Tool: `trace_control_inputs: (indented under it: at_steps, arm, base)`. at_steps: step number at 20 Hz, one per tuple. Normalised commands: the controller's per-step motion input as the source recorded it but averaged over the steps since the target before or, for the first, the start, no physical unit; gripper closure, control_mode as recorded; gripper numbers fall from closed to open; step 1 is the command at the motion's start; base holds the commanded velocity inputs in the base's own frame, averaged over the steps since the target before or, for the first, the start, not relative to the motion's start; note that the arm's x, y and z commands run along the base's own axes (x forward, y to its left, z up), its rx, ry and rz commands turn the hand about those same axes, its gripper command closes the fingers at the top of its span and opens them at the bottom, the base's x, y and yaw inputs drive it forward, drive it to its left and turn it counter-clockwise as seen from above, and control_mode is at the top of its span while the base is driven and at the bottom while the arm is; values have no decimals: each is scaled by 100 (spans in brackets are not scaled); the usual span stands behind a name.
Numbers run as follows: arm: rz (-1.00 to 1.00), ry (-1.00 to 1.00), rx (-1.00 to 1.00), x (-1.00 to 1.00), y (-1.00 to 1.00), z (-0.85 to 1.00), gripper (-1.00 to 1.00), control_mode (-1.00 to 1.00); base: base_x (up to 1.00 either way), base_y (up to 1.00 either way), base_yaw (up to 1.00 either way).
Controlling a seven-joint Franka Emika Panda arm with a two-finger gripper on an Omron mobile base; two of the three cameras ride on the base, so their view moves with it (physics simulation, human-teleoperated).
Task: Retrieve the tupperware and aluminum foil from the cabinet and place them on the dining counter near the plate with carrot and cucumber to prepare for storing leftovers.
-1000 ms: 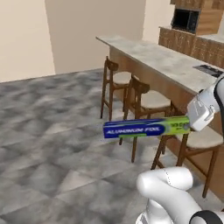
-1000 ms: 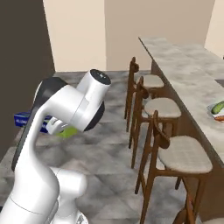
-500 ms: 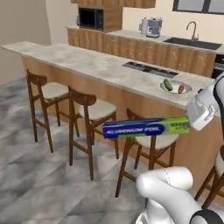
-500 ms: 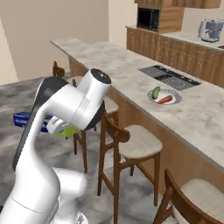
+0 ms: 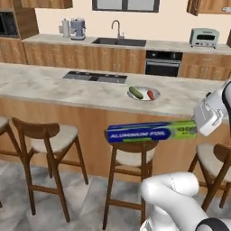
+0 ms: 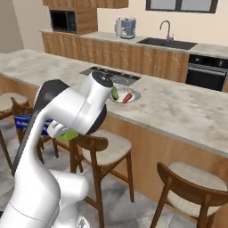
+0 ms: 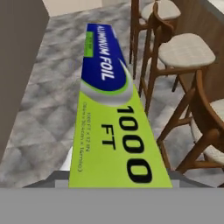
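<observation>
marbled dining counter [image 5: 54, 85] bears a plate [image 5: 143, 94]; stools [image 5: 43, 135] below.

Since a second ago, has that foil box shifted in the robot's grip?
No. The aluminum foil juts from the gripper level as before; the stools and dining counter changed because the base drove.

Pretty clearly a home kitchen I was driving through. I had a long marbled dining counter [image 5: 54, 85] with wooden stools [image 5: 43, 135] in front, a cooktop [image 5: 94, 77] set into it, and behind that a run of wood cabinets with a sink [image 5: 118, 41], a built-in oven [image 5: 164, 63], a coffee machine and a toaster oven [image 5: 204, 37].
</observation>
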Motion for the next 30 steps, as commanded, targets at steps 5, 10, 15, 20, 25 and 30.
trace_control_inputs:
  at_steps: [5,10,15,20,25,30]
  arm:
    - [0,0,0,0,0,0,100,100]
    - [0,0,0,0,0,0,100,100]
    - [-52,-23,-14,76,3,0,100,-100]
    - [-59,-23,-17,62,-12,0,100,-100]
    - [-51,-12,-7,67,-33,0,100,-100]
    - [-37,0,6,79,-53,-2,100,-100]
  base:
    - [100,39,-54]
    - [100,26,-52]
    - [0,0,0]
    - [0,0,0]
    - [0,0,0]
    - [0,0,0]
